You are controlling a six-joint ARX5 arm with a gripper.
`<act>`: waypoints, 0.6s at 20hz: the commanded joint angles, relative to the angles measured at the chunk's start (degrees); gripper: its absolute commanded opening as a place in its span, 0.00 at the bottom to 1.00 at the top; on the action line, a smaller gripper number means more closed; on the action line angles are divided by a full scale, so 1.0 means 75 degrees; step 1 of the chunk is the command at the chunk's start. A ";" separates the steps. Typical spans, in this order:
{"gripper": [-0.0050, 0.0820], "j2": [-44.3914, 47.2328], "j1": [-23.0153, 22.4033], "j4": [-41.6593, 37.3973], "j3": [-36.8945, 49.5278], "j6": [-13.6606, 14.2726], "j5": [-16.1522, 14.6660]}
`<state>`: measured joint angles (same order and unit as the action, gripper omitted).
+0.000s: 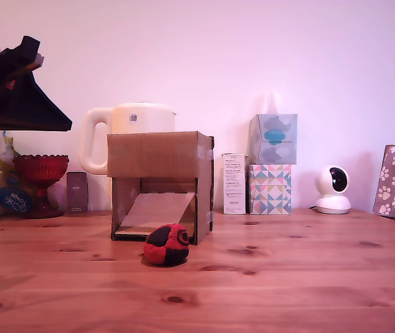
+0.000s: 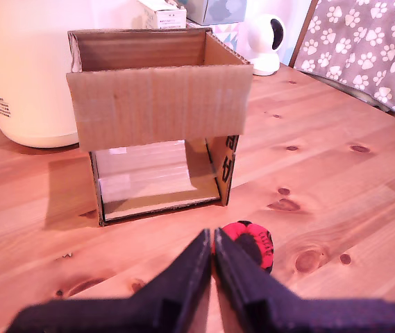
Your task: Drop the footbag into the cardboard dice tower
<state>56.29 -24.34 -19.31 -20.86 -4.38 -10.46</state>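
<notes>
Footbag (image 1: 166,244) red with black panels, in front of the plain brown dice tower (image 1: 161,184). Behind the tower: cream kettle (image 1: 124,128). My gripper (image 2: 213,239) black. Table (image 1: 308,277) knotty orange-brown pine. Goblet (image 1: 41,182) red.

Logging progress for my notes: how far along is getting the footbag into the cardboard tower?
Nothing is done yet. The red-and-black knitted footbag lies on the wooden table before the brown cardboard dice tower. The black gripper, fingers together, holds nothing. Grasping, lifting and dropping remain.
</notes>
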 commanded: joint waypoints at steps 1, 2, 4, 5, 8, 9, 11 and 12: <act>0.03 -0.0015 -0.0009 0.0000 0.0079 -0.0020 -0.0029; 0.03 -0.0015 -0.0009 0.0000 0.0079 -0.0017 -0.0029; 0.03 -0.0015 -0.0009 0.0000 0.0079 -0.0020 -0.0026; 0.03 -0.0015 -0.0009 0.0000 0.0079 -0.0020 -0.0026; 0.03 -0.0012 -0.0015 -0.0015 0.0079 -0.0023 -0.0149; 0.03 -0.0003 -0.0044 -0.0038 0.0079 -0.0023 -0.0274; 0.03 0.0000 -0.0163 -0.0061 0.0076 -0.0029 -0.0516; 0.03 0.0015 -0.0254 -0.0064 0.0064 -0.0026 -0.0560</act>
<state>56.29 -25.74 -19.33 -20.86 -4.38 -14.06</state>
